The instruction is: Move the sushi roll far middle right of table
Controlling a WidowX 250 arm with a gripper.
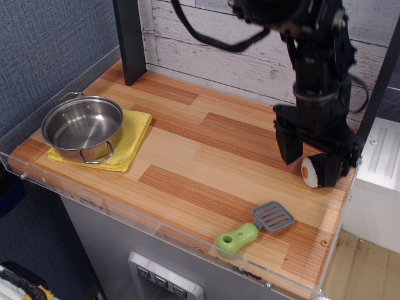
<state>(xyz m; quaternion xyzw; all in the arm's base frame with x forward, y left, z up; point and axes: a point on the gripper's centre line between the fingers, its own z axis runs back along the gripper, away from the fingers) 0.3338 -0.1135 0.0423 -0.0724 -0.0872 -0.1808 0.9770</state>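
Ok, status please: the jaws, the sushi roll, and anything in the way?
Gripper open, jaws spread. Sushi roll on its side on the table, right edge, by the right jaw; contact unclear. Spatula nearer the front, apart.

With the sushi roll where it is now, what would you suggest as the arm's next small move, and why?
Probably a straight lift of the gripper away from the sushi roll. The roll appears to rest on the table near its right edge, about midway along it, with its rice face showing, and the jaws seem spread beside it rather than clamping it. Rising vertically should avoid knocking it toward the spatula.
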